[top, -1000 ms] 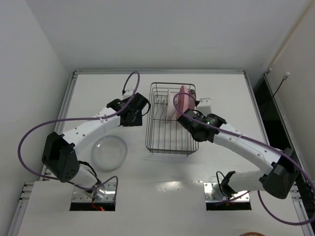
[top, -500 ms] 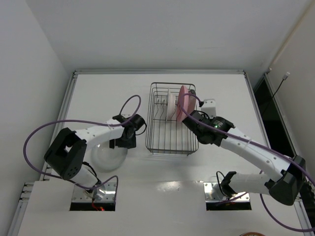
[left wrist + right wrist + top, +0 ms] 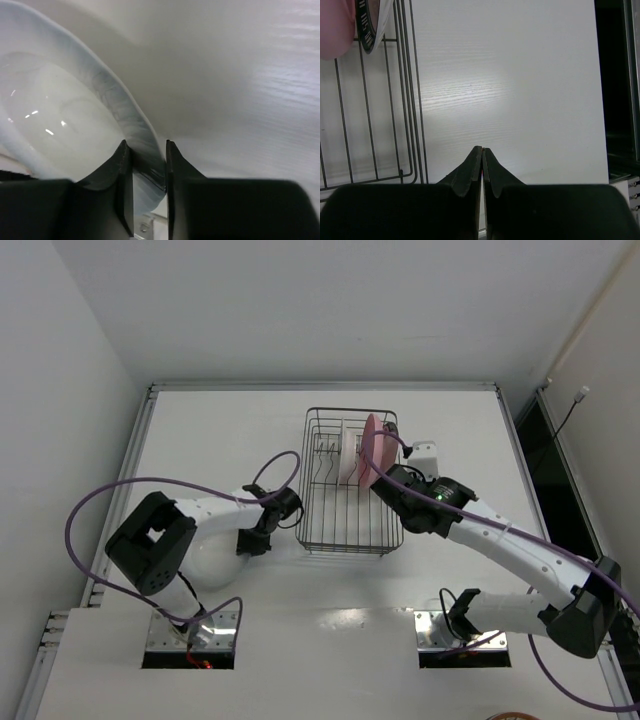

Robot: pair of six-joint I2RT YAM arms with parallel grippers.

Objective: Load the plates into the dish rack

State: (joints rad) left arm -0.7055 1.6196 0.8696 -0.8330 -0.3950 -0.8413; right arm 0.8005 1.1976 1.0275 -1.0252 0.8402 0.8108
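The grey wire dish rack (image 3: 345, 502) stands mid-table. A whitish plate (image 3: 348, 455) and a pink plate (image 3: 371, 443) stand upright in it. In the right wrist view the pink plate (image 3: 335, 25) sits next to a plate with a dark patterned rim (image 3: 371, 30). A translucent plate (image 3: 213, 558) lies on the table left of the rack. My left gripper (image 3: 256, 539) is at its right edge. The left wrist view shows the rim of this plate (image 3: 120, 112) pinched in my left gripper (image 3: 145, 145). My right gripper (image 3: 388, 478) (image 3: 482, 149) is shut and empty at the rack's right side.
The rack's wire side (image 3: 412, 100) runs just left of my right fingers. A dark gap (image 3: 545, 455) lies past the table's right edge. A raised rail (image 3: 320, 386) borders the far edge. The arm bases' mounting plates (image 3: 190, 638) sit at the near edge.
My left arm swung from beside the rack down to the translucent plate, and its jaws closed on the rim. The right arm shifted slightly right, then stayed still.
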